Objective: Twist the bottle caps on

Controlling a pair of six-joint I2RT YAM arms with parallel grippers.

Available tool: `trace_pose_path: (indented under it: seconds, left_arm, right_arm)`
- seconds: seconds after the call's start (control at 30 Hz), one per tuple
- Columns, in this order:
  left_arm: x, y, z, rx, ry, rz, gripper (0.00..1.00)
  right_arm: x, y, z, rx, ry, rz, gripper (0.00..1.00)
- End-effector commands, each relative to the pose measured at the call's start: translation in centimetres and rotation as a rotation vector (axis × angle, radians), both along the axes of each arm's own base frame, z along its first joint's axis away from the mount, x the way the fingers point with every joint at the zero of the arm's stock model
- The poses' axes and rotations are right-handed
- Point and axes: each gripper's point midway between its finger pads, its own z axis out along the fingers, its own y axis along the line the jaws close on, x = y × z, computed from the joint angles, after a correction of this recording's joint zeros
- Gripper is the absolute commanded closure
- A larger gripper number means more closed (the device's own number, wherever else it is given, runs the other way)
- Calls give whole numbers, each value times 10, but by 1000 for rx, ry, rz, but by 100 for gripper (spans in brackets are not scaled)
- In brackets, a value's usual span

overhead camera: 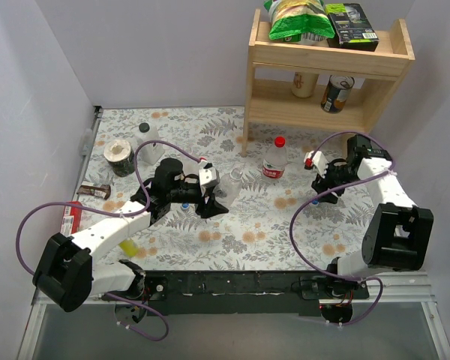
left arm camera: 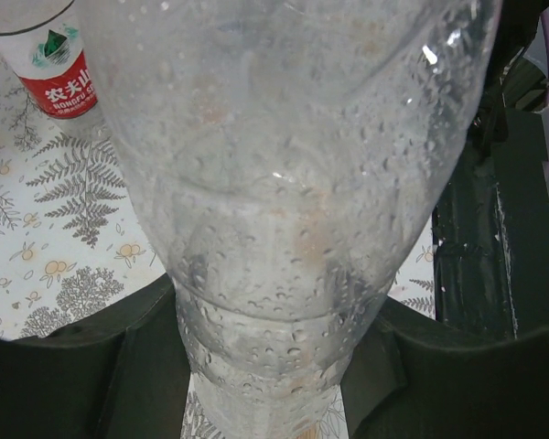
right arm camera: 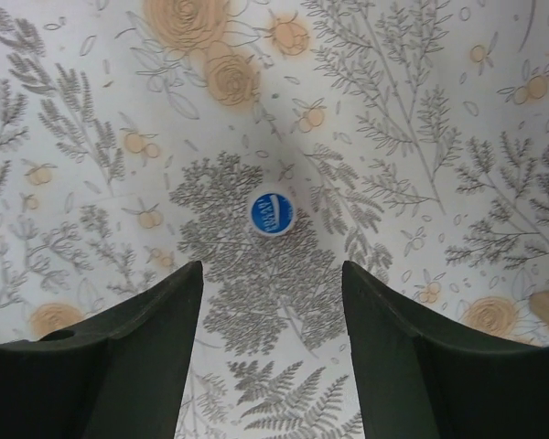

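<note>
My left gripper (overhead camera: 216,201) is shut on a clear, droplet-covered bottle (overhead camera: 231,186) near the table's middle. In the left wrist view this bottle (left arm camera: 284,183) fills the frame between the two black fingers (left arm camera: 82,375). A clear bottle with a red label band and a red cap (overhead camera: 274,159) stands just right of it, also seen as the labelled bottle (left arm camera: 59,69). Another clear bottle (overhead camera: 146,139) stands at the back left. My right gripper (right arm camera: 273,283) hangs open above the cloth, a blue cap (right arm camera: 272,212) lying just ahead of its fingertips. That cap (overhead camera: 314,201) lies below the right gripper (overhead camera: 320,187). A second small blue cap (overhead camera: 185,204) shows by the left wrist.
A wooden shelf (overhead camera: 326,71) with snack bags and cans stands at the back right. A tape roll (overhead camera: 120,154), a chocolate bar (overhead camera: 96,190), a red packet (overhead camera: 71,217) and a small yellow bottle (overhead camera: 127,246) lie on the left side of the floral cloth.
</note>
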Motion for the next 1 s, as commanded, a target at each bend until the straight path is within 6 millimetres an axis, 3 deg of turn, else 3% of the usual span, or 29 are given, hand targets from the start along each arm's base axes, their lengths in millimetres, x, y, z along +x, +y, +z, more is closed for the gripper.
trace_pose_path:
  seconds: [0.0,0.23,0.7,0.97]
  left_arm:
    - [0,-1,15,-8,-13,-1,100]
    - [1,0,7,18,29,11,100]
    - [8,-6,0,25,67,15,100]
    - [9,-6,-2,29,80,23,100]
  right_arm:
    - [32,-6,-14,-28,-104,32,30]
    - [27,-8,-45,-41,-37,68,30]
    - [17,-1,-69,-43,-32,114,31]
    - [25,5,-72,-32,-52,96,41]
